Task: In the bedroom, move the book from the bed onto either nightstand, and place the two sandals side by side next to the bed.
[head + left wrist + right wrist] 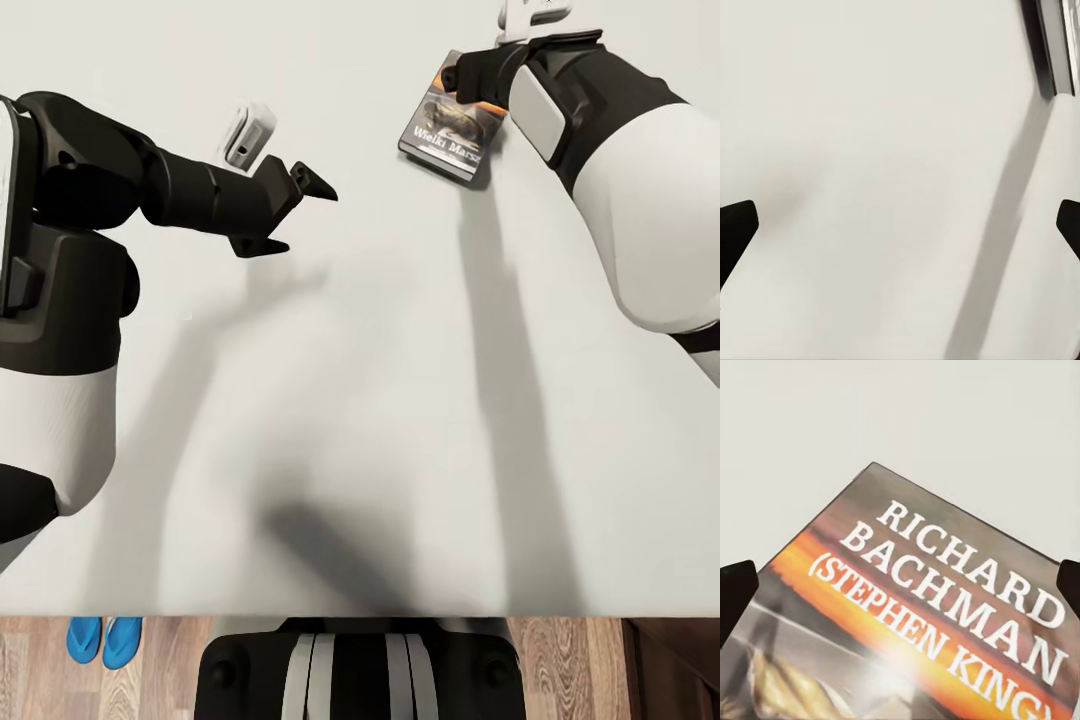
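Right end effector (468, 78), fingers spread, hovers over the book (450, 128) on the bed (380, 380); left end effector (300, 212) spread too.

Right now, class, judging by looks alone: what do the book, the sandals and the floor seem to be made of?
Book: paper with a glossy cover, judging by the glare on the print. Sandals: probably smooth plastic, uniformly bright blue. Floor: wood planks or wood-look laminate, showing grain.

Floor strip below you.
Brown wood-plank floor (560, 660) runs along the bottom; a dark wooden piece (680, 670) sits at its right corner.
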You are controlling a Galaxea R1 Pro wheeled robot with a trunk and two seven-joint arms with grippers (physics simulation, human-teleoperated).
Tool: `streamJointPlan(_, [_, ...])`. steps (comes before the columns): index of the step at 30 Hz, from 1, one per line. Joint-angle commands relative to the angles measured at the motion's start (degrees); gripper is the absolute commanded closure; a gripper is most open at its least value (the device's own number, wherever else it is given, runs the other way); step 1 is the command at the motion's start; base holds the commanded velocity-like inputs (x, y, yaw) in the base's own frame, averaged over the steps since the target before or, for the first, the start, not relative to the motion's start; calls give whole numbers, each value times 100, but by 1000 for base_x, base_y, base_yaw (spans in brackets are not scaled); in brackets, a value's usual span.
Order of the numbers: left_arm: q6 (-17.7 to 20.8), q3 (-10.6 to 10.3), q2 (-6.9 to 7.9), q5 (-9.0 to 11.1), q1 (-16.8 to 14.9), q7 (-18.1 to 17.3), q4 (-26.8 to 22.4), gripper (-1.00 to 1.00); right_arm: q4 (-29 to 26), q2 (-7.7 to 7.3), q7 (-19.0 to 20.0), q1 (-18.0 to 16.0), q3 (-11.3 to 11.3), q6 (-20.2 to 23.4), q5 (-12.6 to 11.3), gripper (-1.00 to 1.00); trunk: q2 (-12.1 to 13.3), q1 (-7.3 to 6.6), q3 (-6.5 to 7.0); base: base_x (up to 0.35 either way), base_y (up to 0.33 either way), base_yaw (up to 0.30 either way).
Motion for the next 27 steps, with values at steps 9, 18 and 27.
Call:
streamJointPlan(9, [50, 12, 7, 21, 10, 36, -9, -100, 3, -12, 18, 75, -50, 31, 68, -100, -1, 0, -2, 18, 0, 0])
streamJointPlan(18, [51, 15, 6, 21, 14, 36, -10, -100, 55, -15, 33, 178, -50, 37, 75, -100, -1, 0, -2, 3, 0, 0])
streamJointPlan(27, [52, 25, 9, 21, 25, 38, -8, -100, 107, -16, 49, 217, -56, 42, 79, -100, -1, 0, -2, 0, 0, 0])
